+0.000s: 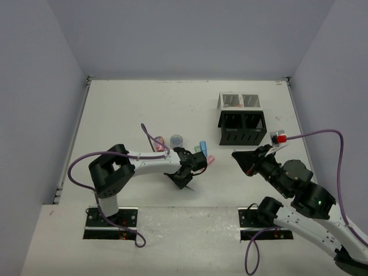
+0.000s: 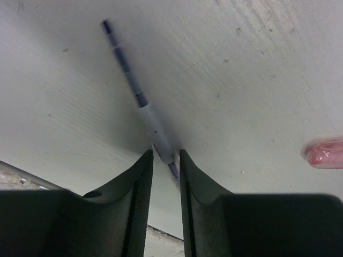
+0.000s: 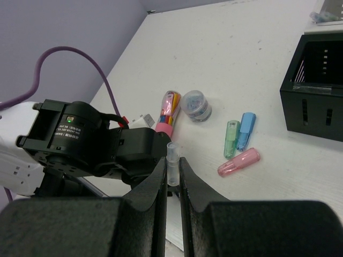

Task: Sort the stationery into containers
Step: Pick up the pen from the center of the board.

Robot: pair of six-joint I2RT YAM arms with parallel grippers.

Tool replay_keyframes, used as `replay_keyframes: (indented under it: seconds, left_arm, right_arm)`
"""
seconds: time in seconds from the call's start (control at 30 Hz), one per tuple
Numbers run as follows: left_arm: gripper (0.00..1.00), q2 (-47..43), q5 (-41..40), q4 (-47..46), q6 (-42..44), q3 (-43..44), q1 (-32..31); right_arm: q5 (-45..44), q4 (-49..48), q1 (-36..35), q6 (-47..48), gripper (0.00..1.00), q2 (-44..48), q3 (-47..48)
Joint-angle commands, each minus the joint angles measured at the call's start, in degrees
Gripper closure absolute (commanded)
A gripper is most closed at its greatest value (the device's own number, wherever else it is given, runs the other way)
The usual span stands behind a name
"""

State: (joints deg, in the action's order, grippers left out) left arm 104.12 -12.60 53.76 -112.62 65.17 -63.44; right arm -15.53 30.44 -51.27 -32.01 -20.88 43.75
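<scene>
A thin grey and blue pen (image 2: 143, 107) lies on the white table. My left gripper (image 2: 166, 156) is down at its near end, and the pen fills the narrow gap between the fingertips. From above, that gripper (image 1: 185, 175) is low on the table, just in front of the loose stationery. My right gripper (image 3: 172, 168) is shut on a small clear cap (image 3: 172, 160), held upright in the air. Stubby pink (image 3: 239, 162), green (image 3: 231, 138) and blue (image 3: 246, 130) markers lie together. Beside them are a round grey-blue pot (image 3: 195, 105) and a multicoloured pink-ended item (image 3: 170, 107).
The black mesh container (image 1: 242, 127) stands at the back right, with the white one (image 1: 238, 102) right behind it. My right gripper (image 1: 242, 161) hovers in front of them. A pink marker (image 2: 324, 152) lies to the right of the left gripper.
</scene>
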Motion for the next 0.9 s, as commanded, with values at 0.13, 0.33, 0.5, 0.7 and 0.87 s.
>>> replay_keyframes:
  seconds: [0.13,0.33,0.5,0.7,0.87]
  left_arm:
    - [1.00,-5.0,-0.6,-0.4,-11.6,-8.7,0.2]
    - [1.00,-8.3,-2.8,0.9,-9.8,-11.6,0.2]
    - [1.00,-13.7,-8.7,1.2,-4.8,-14.2,-0.9]
    - [1.00,-21.6,-19.9,-0.5,10.3,-13.9,-3.4]
    - [1.00,-30.0,-27.1,-2.1,23.0,-12.9,-9.2]
  right_arm:
    - [0.3,-0.7,0.1,0.6,1.00,0.4,2.0]
    - [0.5,-0.7,0.1,0.7,1.00,-0.1,2.1]
    - [0.4,-0.8,0.1,0.7,1.00,-1.2,2.0]
    - [0.2,-2.5,0.1,0.5,1.00,-3.2,2.0]
    - [0.6,-4.1,0.1,-0.1,1.00,-6.5,1.9]
